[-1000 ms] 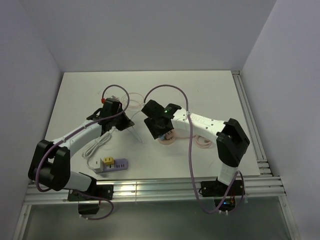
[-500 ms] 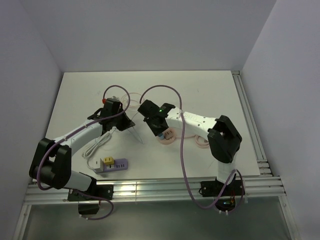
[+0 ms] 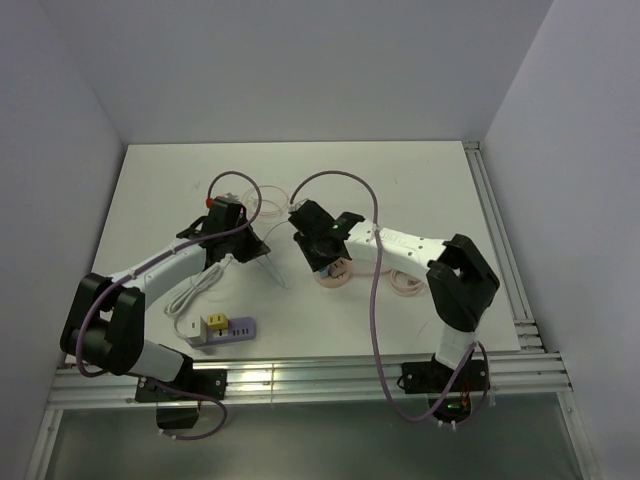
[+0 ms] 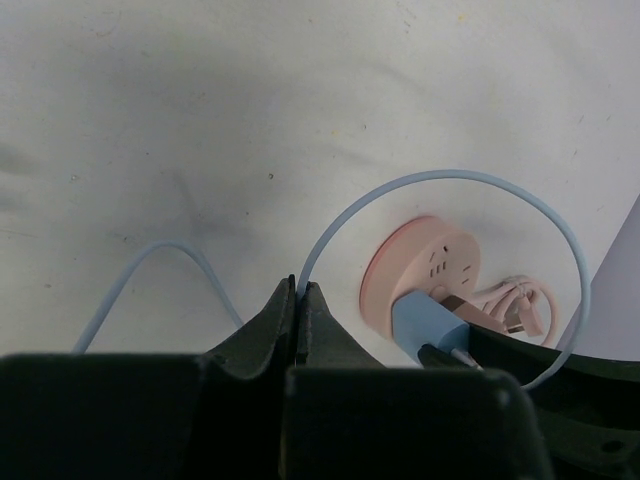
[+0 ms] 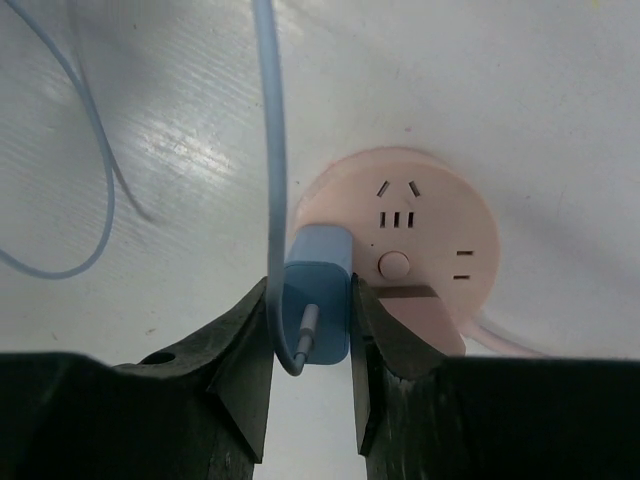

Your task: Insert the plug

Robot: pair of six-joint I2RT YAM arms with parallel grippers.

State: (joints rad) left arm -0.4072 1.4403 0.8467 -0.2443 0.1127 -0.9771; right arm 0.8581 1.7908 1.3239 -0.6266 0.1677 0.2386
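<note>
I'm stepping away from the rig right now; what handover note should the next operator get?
Right pincer: shut on the blue block-shaped plug.
Left pincer: shut on its thin pale-blue cable.
Plug sits against the rim of the round pink socket hub, whose top slots show empty.
Done: plug gripped, at the hub.
Left: line up the pins, push in, release.

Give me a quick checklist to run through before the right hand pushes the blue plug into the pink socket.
1. Right hand clamps the blue plug on both sides: ok.
2. Plug sits at the edge of the pink socket: ok.
3. Prongs lined up with slots: cannot tell, prongs hidden.
4. Socket's top slots uncovered: ok.
5. Cable hangs in loose loops, not taut: ok.
6. Left hand is shut on the cable, apart from the socket: ok.
</note>
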